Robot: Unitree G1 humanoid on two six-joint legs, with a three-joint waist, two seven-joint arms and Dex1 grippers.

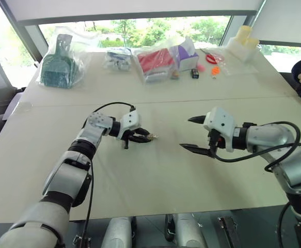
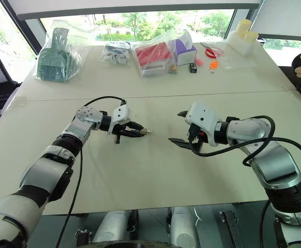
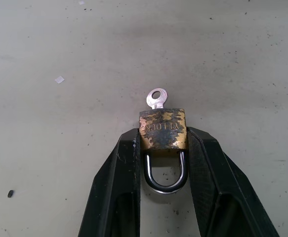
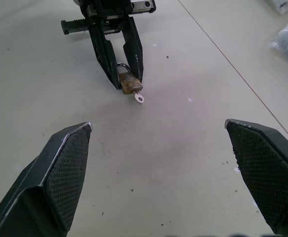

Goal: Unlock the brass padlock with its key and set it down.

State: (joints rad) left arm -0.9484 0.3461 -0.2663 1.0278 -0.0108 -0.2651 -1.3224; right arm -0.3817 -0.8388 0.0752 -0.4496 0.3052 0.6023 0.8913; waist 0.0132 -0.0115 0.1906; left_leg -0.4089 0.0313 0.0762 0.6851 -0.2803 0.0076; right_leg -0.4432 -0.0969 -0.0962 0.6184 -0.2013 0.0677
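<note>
With key facing right gripper:
left gripper (image 1: 146,137): clamps brass padlock (image 3: 163,129), frame centre
key (image 3: 156,98): protrudes toward right gripper (image 1: 192,134), spread empty

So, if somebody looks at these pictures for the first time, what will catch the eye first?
Probably the left gripper near the middle of the table, shut on the small brass padlock, with a silver key sticking out of the body's end. Next comes the right gripper, wide open and pointing toward the padlock. At the table's far edge lie plastic bags and red scissors.
</note>
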